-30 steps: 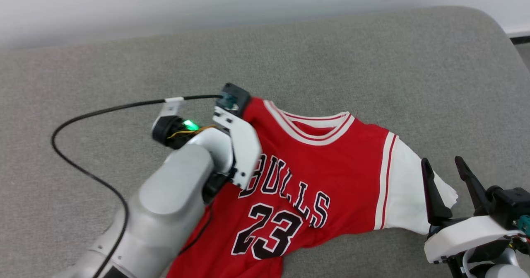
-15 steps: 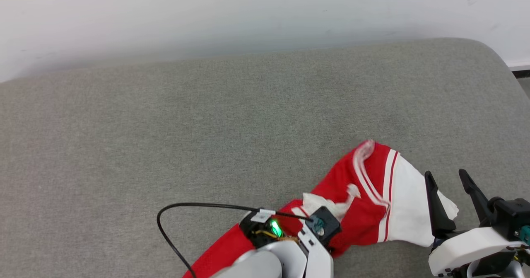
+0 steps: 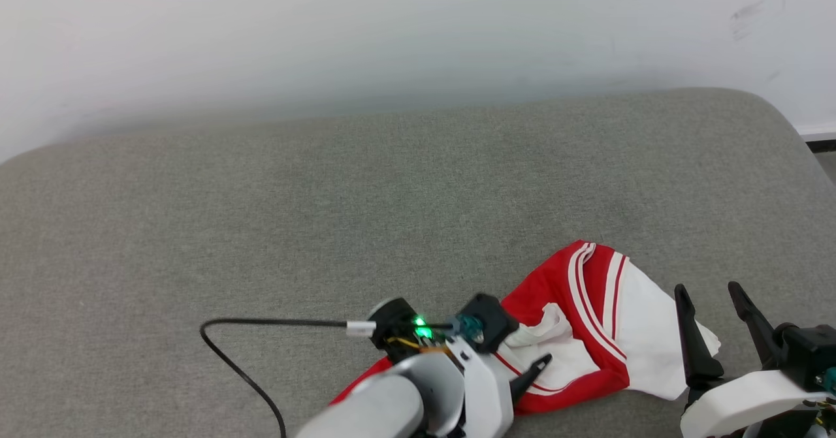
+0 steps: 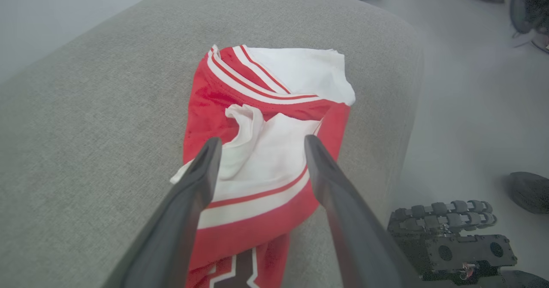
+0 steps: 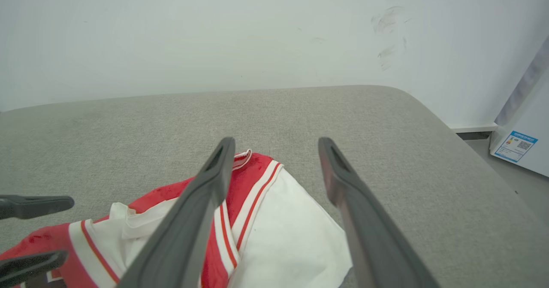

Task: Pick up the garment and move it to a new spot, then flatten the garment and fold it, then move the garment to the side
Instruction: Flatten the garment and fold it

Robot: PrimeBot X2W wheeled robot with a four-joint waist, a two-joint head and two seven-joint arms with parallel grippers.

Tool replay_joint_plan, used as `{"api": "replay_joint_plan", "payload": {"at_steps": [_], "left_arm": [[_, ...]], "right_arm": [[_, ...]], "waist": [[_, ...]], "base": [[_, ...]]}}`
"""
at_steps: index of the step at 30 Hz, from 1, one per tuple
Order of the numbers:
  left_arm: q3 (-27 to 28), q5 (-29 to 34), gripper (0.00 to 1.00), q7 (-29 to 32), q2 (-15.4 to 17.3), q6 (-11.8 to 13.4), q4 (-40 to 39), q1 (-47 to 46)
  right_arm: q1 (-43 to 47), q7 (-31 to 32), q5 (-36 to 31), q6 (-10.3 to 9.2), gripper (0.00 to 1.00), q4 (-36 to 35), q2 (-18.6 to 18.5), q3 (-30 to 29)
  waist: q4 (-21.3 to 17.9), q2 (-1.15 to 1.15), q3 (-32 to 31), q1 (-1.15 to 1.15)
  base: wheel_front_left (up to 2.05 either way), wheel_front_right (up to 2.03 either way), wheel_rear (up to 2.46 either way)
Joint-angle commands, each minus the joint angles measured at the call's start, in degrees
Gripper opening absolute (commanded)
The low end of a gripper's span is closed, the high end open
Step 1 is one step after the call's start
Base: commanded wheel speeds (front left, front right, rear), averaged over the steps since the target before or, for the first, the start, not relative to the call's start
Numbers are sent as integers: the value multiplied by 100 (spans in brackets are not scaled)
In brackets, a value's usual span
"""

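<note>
Left gripper (image 4: 261,144) stood with its two dark fingers spread wide and nothing pinched between them, poised well above the garment (image 3: 548,291). Between and beyond those fingers, in the left wrist view, lay a white sleeve doubled back over the red body, with striped trim running across it and a scrap of black-and-white lettering at the bottom edge. Neither fingertip touched the cloth.

Right gripper (image 3: 707,291) was likewise wide and empty, parked just beside the other white sleeve, fingers pointing toward the wall (image 3: 392,33).

The garment sat in a loose, partly folded heap on the grey cushion (image 3: 294,229), toward the robot's right and close to the cushion's rounded edge, past which the floor (image 4: 472,86) showed. A black cable (image 3: 261,324) looped from the left wrist across the bare fabric.

The step in hand looked to be the fold, with one side already turned over. To do it well, the left arm should probably stay up and away so that neither finger hooks the sleeve and drags the fold open. The layer looked rumpled, so a light smoothing pass seemed worthwhile before the next fold. Any push toward the right risked sliding the shirt off the edge.
</note>
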Motion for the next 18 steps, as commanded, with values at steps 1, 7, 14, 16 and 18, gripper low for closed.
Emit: {"api": "replay_joint_plan", "payload": {"at_steps": [1, 7, 14, 16, 18], "left_arm": [[49, -36, 100, 104, 70, -6, -59, -161], [-38, -374, 100, 914, 168, -203, -16, -737], [-512, -741, 100, 1485, 122, -292, 303, -1274], [-756, -921, 100, 1621, 135, -296, 368, -1437], [-967, -1119, 100, 1702, 175, -297, 445, -1587]], "right_arm": [[22, -2, 25, -4, 100, -44, 8, 7], [-119, -42, 49, -4, 100, -76, 8, 77], [-279, -155, 161, -4, 100, 75, 8, 157], [-342, -207, 185, -4, 100, 135, 8, 177], [-381, -251, 208, -4, 100, 210, 8, 180]], "waist": [[-11, 0, 32, 0], [-140, 0, 309, 0], [-366, 0, 597, 0], [-434, 0, 681, 0], [-488, 0, 743, 0]], "base": [[0, 0, 0], [0, 0, 0], [0, 0, 0], [0, 0, 0], [0, 0, 0]]}}
